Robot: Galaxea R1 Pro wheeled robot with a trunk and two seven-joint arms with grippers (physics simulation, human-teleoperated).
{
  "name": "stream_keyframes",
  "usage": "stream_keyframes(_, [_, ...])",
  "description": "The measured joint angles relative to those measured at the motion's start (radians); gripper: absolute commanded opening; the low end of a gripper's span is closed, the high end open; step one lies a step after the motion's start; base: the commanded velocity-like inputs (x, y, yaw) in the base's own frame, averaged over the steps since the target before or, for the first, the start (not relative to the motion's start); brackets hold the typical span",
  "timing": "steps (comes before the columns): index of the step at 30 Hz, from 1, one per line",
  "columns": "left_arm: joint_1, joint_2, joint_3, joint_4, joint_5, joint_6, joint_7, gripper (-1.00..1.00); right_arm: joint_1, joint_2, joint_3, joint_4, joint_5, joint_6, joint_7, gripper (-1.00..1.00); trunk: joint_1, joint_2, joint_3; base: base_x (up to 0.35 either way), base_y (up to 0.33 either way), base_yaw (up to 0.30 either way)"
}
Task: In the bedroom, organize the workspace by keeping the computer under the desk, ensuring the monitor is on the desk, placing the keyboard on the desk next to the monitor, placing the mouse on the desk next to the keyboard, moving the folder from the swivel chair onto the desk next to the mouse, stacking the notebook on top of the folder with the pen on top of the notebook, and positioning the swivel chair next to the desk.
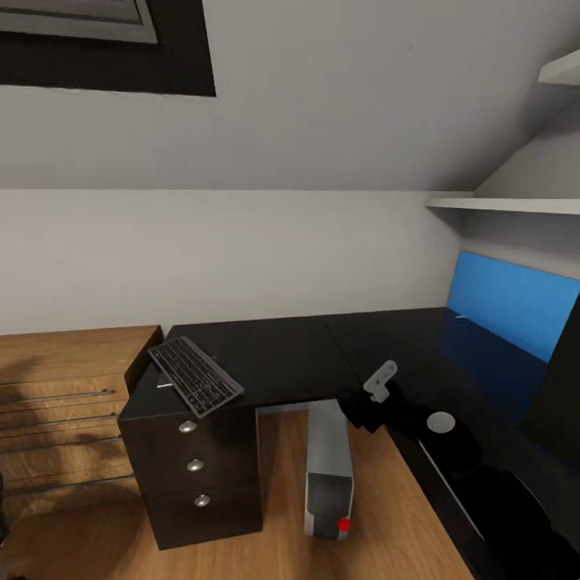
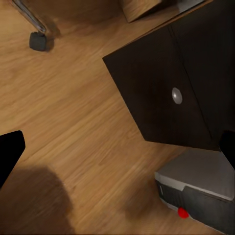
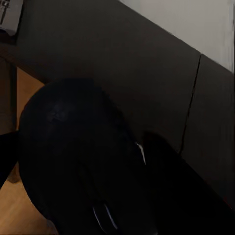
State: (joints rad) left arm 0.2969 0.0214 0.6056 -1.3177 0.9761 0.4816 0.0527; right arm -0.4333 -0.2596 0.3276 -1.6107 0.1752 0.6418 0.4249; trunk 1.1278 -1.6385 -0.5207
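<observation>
Keyboard (image 1: 196, 375) on desk (image 1: 290, 354) left corner, computer (image 1: 328, 467) under. Right tool (image 1: 366, 407) grips mouse (image 3: 78, 156), to place. Left tool: can't tell. Monitor, folder etc. pending.

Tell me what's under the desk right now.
A grey computer tower with a red button stands on the wood floor under the desk, beside the drawer unit. Its rear is hidden beneath the desktop.

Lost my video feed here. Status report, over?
Right gripper shut on mouse, at the desk front edge. Left gripper open above floor. Keyboard overhanging the desk's left corner, computer underneath. Nothing in the way.
</observation>
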Motion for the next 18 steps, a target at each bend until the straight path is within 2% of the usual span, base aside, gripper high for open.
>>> stream_keyframes(1, [0.0,0.0,0.0,0.0,0.0,0.0,0.0,1.0,0.0,-0.008,0.007,0.0,0.014,-0.007,0.009,-1.0,0.0,0.0,0.0,0.342,0.0,0.0])
stream_keyframes(3, [-0.001,0.0,0.0,0.0,0.0,0.0,0.0,1.0,-0.001,-0.03,0.036,0.0,0.064,-0.022,0.084,-1.0,0.0,0.0,0.0,0.342,0.0,0.0])
stream_keyframes(4, [-0.001,0.0,0.0,0.001,0.0,0.0,0.0,1.0,-0.001,-0.033,0.04,0.0,0.076,-0.025,0.11,-1.0,0.0,0.0,0.0,0.323,0.0,0.0])
stream_keyframes(6, [-0.001,0.0,0.0,0.0,0.0,0.0,0.0,1.0,-0.002,-0.041,0.047,0.001,0.121,-0.034,0.203,-1.0,0.0,0.0,0.0,0.217,0.0,0.0])
stream_keyframes(8, [-0.001,0.0,0.0,0.0,0.0,0.0,0.0,1.0,-0.002,-0.044,0.048,0.001,0.154,-0.038,0.255,-1.0,0.0,0.0,0.0,0.111,0.0,0.0])
stream_keyframes(12, [-0.003,0.0,0.0,0.004,0.0,0.001,0.0,1.0,-0.008,-0.049,0.049,0.002,0.22,-0.041,0.307,-1.0,0.001,0.0,0.0,0.039,0.0,0.0])
stream_keyframes(14, [-0.011,0.001,0.0,0.016,0.0,0.001,0.0,1.0,-0.026,-0.05,0.046,0.003,0.257,-0.04,0.321,-1.0,0.001,0.0,0.0,0.014,0.0,0.0])
stream_keyframes(16, [-0.024,0.003,0.0,0.035,0.0,0.002,-0.001,1.0,-0.064,-0.048,0.049,0.003,0.295,-0.038,0.367,-1.0,0.001,0.0,0.0,0.007,0.0,0.0])
stream_keyframes(18, [-0.037,0.004,0.001,0.051,0.0,0.005,-0.001,1.0,-0.124,-0.039,0.056,0.005,0.372,-0.039,0.506,-1.0,0.001,0.0,0.0,0.003,0.0,0.0])
